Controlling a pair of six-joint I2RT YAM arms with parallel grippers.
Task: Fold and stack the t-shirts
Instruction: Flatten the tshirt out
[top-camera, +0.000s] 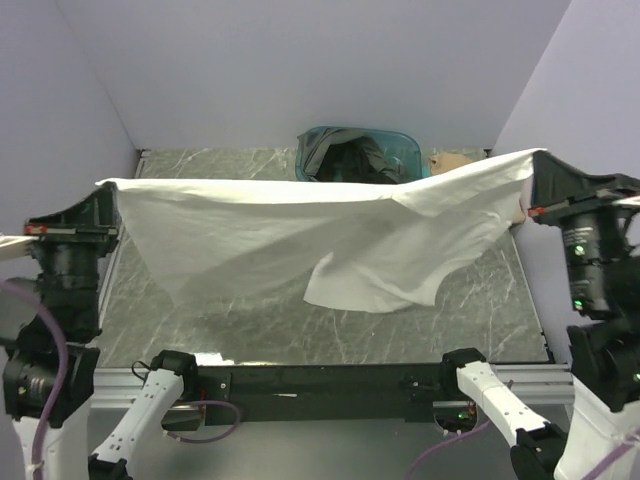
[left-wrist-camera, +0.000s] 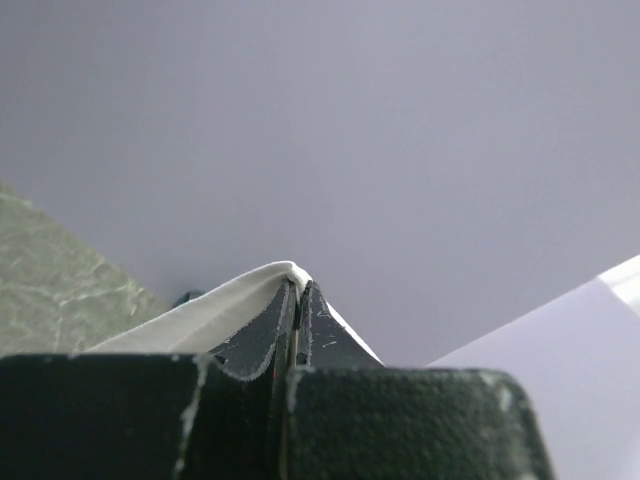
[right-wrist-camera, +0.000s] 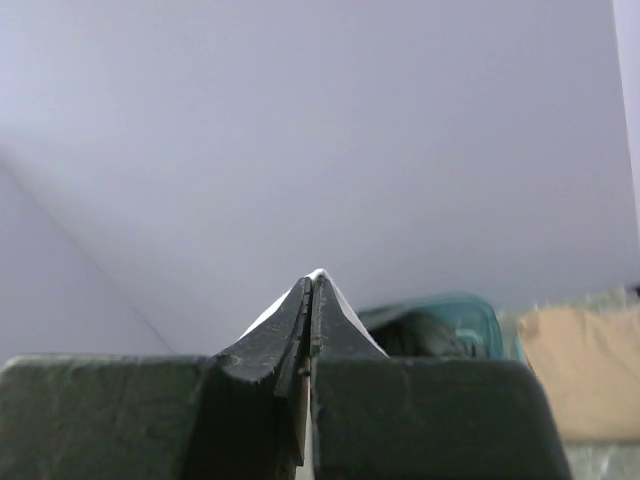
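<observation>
The left gripper (left-wrist-camera: 298, 298) and right gripper (right-wrist-camera: 313, 288), each clamped shut on a corner, held the large plain white cloth t-shirt (top-camera: 290, 225) stretched crosswise above the grey marbled table (top-camera: 200, 320), slack sagging toward the right.

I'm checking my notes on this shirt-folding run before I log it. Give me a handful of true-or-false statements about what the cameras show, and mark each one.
1. The left gripper and the right gripper are each clamped on an edge of the white t-shirt. True.
2. The white t-shirt lies folded flat on the table. False: it is held up unfolded, spread between the two grippers.
3. The teal basket is empty. False: dark clothes sit inside it.
4. A tan shirt lies at the far edge, to the right of the basket. True.
</observation>
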